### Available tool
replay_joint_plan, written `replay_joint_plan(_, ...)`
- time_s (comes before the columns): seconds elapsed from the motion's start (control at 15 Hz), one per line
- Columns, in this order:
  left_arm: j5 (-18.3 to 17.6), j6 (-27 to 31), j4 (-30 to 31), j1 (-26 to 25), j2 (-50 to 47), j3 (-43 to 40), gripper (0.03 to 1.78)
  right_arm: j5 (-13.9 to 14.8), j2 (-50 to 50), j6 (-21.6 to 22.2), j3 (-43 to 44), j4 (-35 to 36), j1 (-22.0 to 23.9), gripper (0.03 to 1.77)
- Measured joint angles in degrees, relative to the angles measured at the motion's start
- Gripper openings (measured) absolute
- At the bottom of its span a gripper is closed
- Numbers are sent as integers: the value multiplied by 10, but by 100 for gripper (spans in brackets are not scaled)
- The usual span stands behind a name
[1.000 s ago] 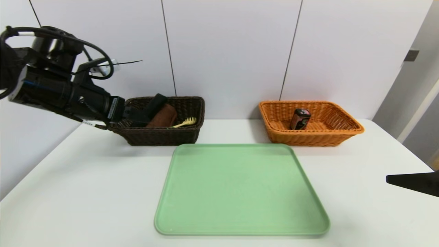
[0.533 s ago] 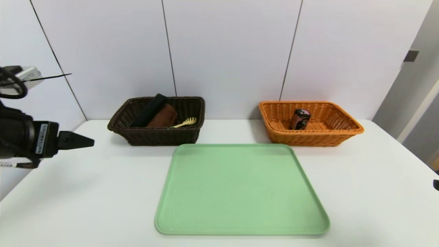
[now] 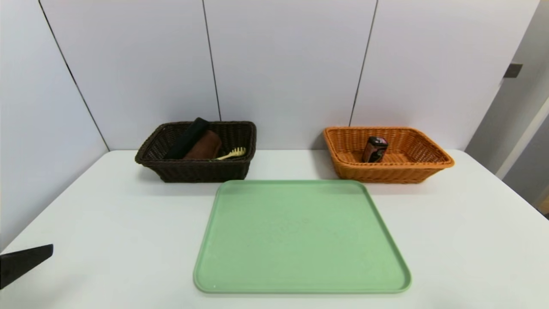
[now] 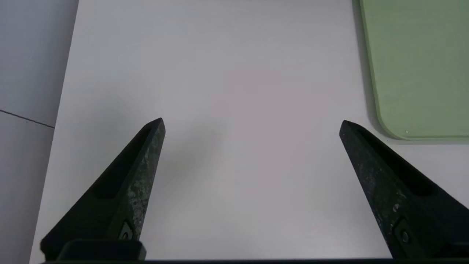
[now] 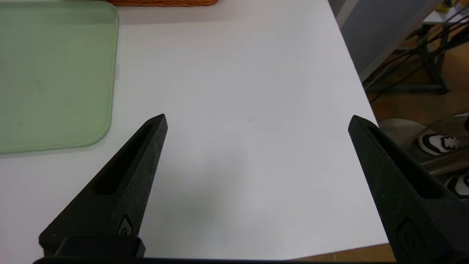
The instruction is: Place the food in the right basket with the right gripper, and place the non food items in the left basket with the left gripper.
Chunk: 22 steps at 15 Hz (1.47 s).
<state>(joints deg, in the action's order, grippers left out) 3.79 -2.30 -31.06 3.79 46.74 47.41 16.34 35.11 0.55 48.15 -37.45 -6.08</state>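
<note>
Left gripper [image 4: 251, 121] wide | right gripper [image 5: 256, 117] wide | food [image 3: 375, 149] in right basket [image 3: 429, 165]

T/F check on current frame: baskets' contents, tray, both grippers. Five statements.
1. The green plastic tray holds a towel. False: nothing lies on it.
2. The small dark box with pink print sits in the orange wicker basket. True.
3. The rolled brown towel lies in the dark brown wicker basket. True.
4. The left gripper grips the yellow pasta spoon. False: open over the white table, holding nothing.
5. The right gripper is open. True.
</note>
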Motion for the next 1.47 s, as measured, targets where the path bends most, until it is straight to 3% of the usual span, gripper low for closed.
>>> replay_joint_plan(0.47, -5, 7, -5, 1, -133, -114, 169, -7, -89, -29, -39, 5, 42, 171)
replay_joint_plan(0.93, -5, 8, -7, -5, -226, -178, 169, -8, -158, -43, -63, 0, 43, 171)
replay_joint_plan(1.47, -7, 46, -8, -31, -320, -229, 169, -41, -246, -61, -122, 3, 54, 171)
